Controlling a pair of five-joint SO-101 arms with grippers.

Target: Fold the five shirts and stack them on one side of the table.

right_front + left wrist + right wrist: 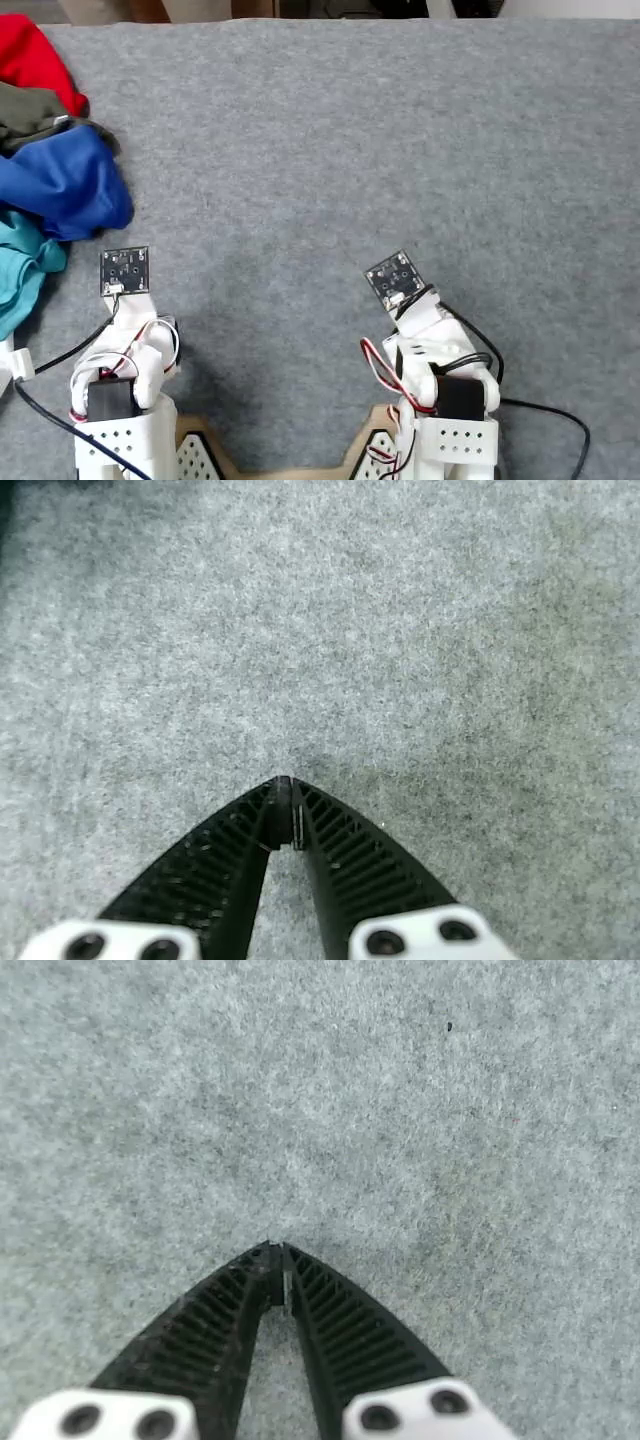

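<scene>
A heap of crumpled shirts lies at the table's left edge: a red shirt (30, 55) farthest back, an olive shirt (35, 112) below it, a blue shirt (65, 185) in the middle and a teal shirt (20, 270) nearest the front. My left gripper (283, 790) is shut, tips together over bare grey felt, holding nothing. The left arm (125, 340) sits at the front, just right of the teal shirt. My right gripper (277, 1255) is also shut and empty above the felt. The right arm (425, 350) stands at the front, right of centre.
Grey felt (380, 140) covers the whole table. Cables (545, 410) trail from both arm bases along the front edge. Wooden furniture legs show beyond the far edge.
</scene>
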